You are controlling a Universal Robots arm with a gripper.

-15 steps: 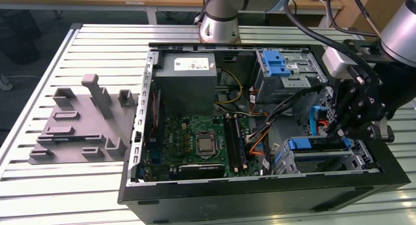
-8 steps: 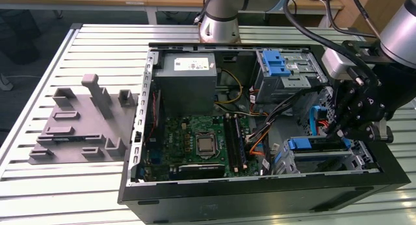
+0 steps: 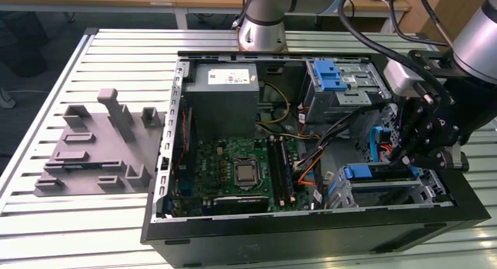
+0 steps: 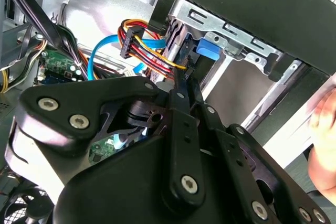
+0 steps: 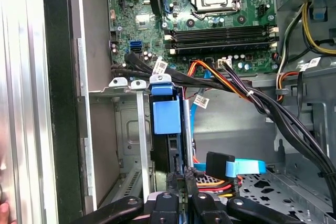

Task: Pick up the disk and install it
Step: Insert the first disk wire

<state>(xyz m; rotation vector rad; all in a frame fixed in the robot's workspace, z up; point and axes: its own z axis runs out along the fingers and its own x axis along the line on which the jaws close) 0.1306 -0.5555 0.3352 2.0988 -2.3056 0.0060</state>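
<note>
Disk stands on edge in the lower drive cage of the open computer case on the slatted table, with the gripper's fingers clenched on its end.

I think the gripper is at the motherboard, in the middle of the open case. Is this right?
Not quite. In the exterior view the gripper is not at the motherboard but at the drive bay on the exterior view's right side of the open case. The first wrist view agrees: the disk in its blue carrier stands in that bay, just ahead of the gripper.
</note>
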